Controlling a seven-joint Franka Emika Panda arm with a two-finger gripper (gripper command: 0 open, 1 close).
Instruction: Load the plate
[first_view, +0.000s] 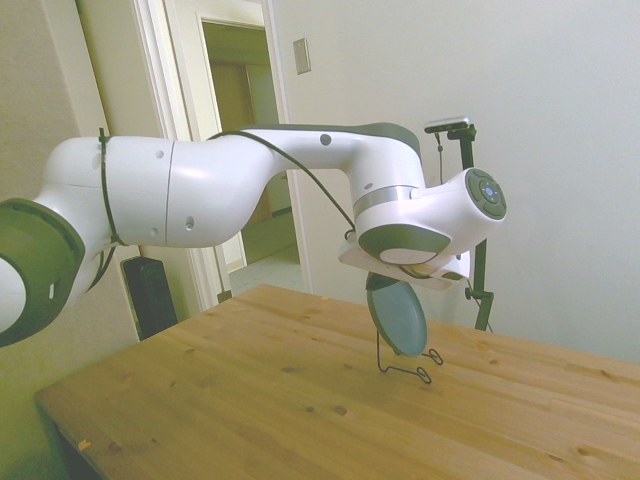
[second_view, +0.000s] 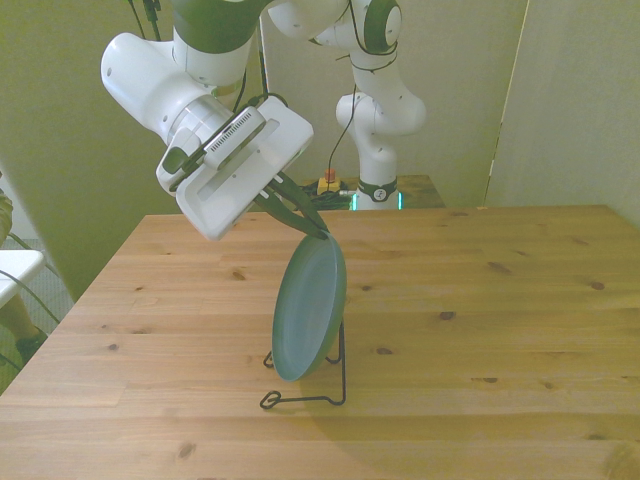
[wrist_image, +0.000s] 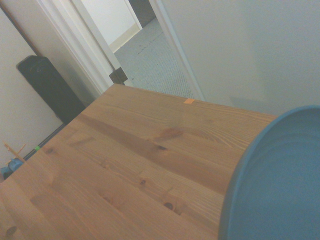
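Two-finger gripper (second_view: 318, 234) clamped on top rim of round matte teal-green plate (second_view: 309, 310), held upright just above thin black wire rack (second_view: 305, 397); releasing off-centre risks toppling both

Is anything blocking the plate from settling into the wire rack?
Nothing visible does. The plate hangs on edge with its lower rim still above the wire rack's base, and the gripper pinches its top rim. The table around the rack shows nothing else.

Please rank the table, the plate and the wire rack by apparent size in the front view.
1. table
2. plate, held at its top rim by the end effector
3. wire rack, mostly hidden behind the plate
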